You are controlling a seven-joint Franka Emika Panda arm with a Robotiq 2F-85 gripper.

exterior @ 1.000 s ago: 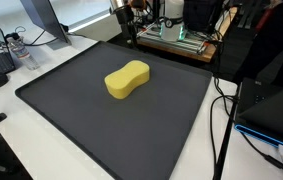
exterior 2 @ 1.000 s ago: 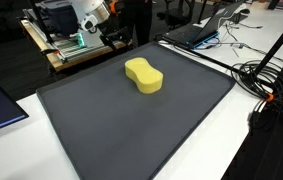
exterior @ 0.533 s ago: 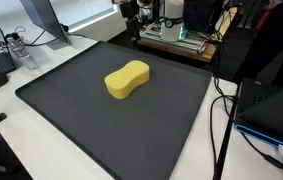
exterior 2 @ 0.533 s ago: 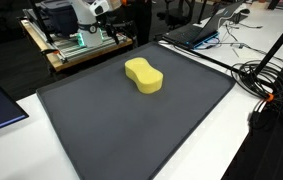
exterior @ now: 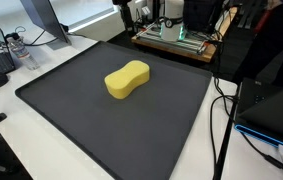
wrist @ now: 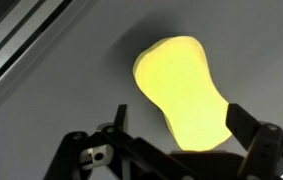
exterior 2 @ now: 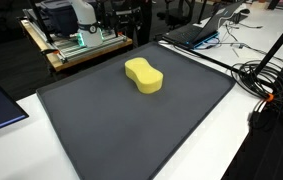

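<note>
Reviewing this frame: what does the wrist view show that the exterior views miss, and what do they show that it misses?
Only the wrist view shows the end effector up close, its fingers spread wide at the bottom edge of the picture. Only the exterior views show the surroundings: the white table, tangled cables, a monitor and a wooden cart with equipment on it. Both share the yellow sponge lying on the dark mat.
</note>
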